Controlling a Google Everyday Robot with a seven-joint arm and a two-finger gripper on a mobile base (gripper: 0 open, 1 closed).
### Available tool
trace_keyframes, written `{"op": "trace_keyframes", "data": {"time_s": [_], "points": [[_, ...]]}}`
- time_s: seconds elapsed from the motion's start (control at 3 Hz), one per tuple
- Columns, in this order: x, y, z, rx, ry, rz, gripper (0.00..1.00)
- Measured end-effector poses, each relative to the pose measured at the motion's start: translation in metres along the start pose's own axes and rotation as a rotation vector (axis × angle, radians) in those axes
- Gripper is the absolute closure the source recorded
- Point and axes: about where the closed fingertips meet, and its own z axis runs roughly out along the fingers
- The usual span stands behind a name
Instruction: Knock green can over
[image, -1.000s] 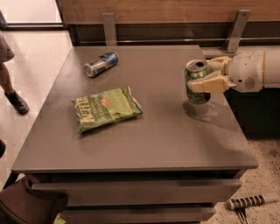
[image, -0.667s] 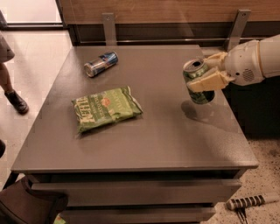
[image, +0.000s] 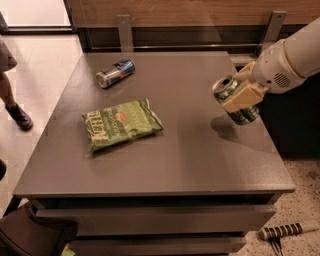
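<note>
Camera view shows a grey table (image: 165, 165) with a green chip bag (image: 122, 124) left of centre. Near the right edge, the gripper (image: 239, 97) has its jaws closed around the green can (image: 245, 115), which is tilted and seems lifted above its shadow. I judge this as the tipping step. Next, lay it down leftward, where bare surface is open. 1 blue-and-silver can (image: 115, 73) lies well apart.

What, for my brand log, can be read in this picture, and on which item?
"KETTLE": big pale letters on the green chip bag, blurred, so likely only; its smaller print is unreadable.
On the blue-and-silver can: markings too blurred to read.
On the green can, gripped tilted in the hand over the table's right side: swirls, no readable text.
</note>
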Motion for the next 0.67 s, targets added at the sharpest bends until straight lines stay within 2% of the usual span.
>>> {"op": "trace_keyframes", "data": {"time_s": [0.33, 0.67], "points": [[0.024, 0.001, 0.020, -0.001, 0.126, -0.011, 1.00], [0.037, 0.002, 0.037, -0.012, 0.161, -0.013, 1.00]]}}
